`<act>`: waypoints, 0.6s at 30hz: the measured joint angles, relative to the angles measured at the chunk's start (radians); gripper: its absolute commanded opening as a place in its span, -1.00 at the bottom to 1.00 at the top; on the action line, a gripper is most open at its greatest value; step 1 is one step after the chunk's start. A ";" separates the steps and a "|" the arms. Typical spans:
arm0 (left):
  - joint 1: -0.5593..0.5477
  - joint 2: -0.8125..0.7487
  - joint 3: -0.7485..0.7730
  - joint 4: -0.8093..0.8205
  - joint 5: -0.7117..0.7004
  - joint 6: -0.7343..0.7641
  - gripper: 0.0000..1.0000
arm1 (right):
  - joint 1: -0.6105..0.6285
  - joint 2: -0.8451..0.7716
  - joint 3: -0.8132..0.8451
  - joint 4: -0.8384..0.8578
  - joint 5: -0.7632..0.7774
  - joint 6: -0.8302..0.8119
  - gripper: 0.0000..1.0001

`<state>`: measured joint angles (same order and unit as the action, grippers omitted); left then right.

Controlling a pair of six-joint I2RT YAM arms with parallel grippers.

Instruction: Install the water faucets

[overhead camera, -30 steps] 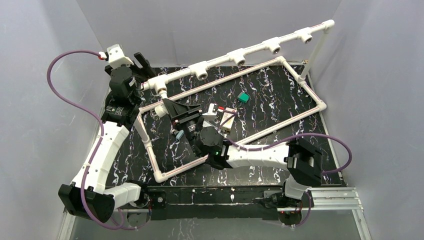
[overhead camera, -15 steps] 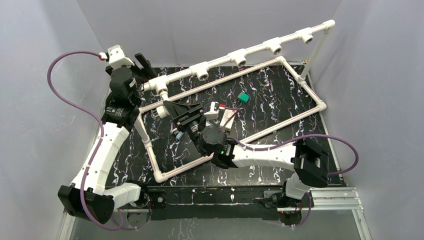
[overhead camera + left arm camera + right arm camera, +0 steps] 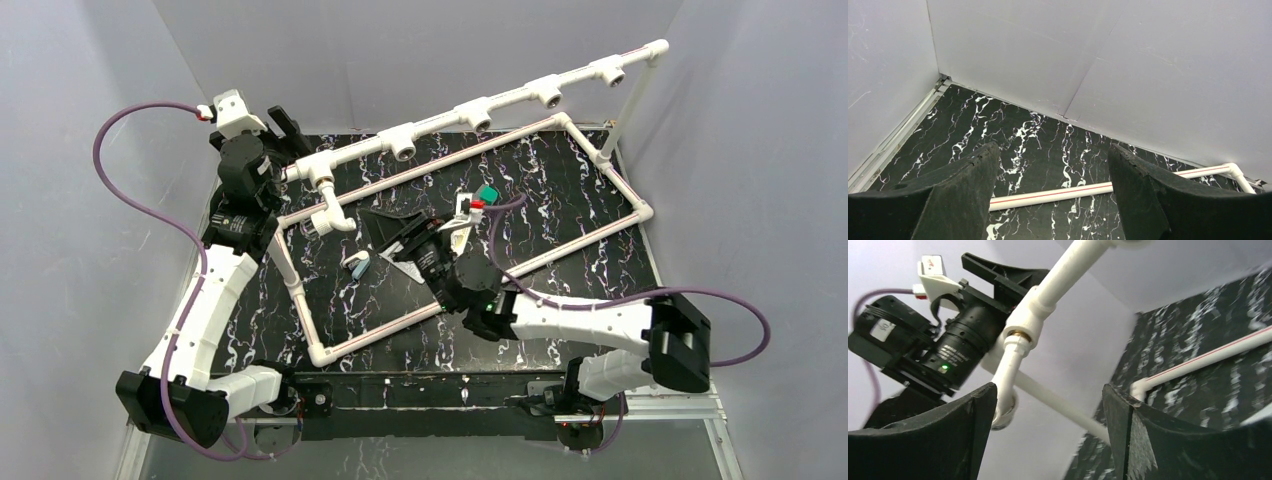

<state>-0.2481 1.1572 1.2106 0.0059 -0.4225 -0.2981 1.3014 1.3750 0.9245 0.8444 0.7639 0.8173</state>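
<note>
From above, one faucet [image 3: 331, 216] hangs from the rail [image 3: 440, 121], just past our right tool [image 3: 360, 240]; four sockets [image 3: 405, 147] are bare. Left wrist: our left tool [image 3: 1048, 195] is apart, empty. Right wrist: tool apart, faucet screwed in ahead.

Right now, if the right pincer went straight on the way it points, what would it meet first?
Probably the water faucet hanging from the rail's end tee socket. It shows just left of centre in the open right pincer's own view. Depth is unclear, so the pincer could pass just beside it.
</note>
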 measured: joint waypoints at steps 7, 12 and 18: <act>0.000 0.000 -0.003 0.006 0.000 0.002 0.53 | -0.066 -0.111 0.059 -0.256 -0.168 -0.421 0.67; 0.000 0.000 -0.004 0.010 0.000 0.003 0.54 | -0.067 -0.162 0.145 -0.447 -0.336 -0.816 0.71; 0.000 0.001 -0.004 0.011 0.000 0.004 0.54 | -0.066 -0.187 0.233 -0.686 -0.521 -1.324 0.80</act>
<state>-0.2481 1.1580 1.2064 0.0174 -0.4221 -0.2943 1.2350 1.1885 1.1576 0.1581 0.2424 -0.5072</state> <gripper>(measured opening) 0.768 0.887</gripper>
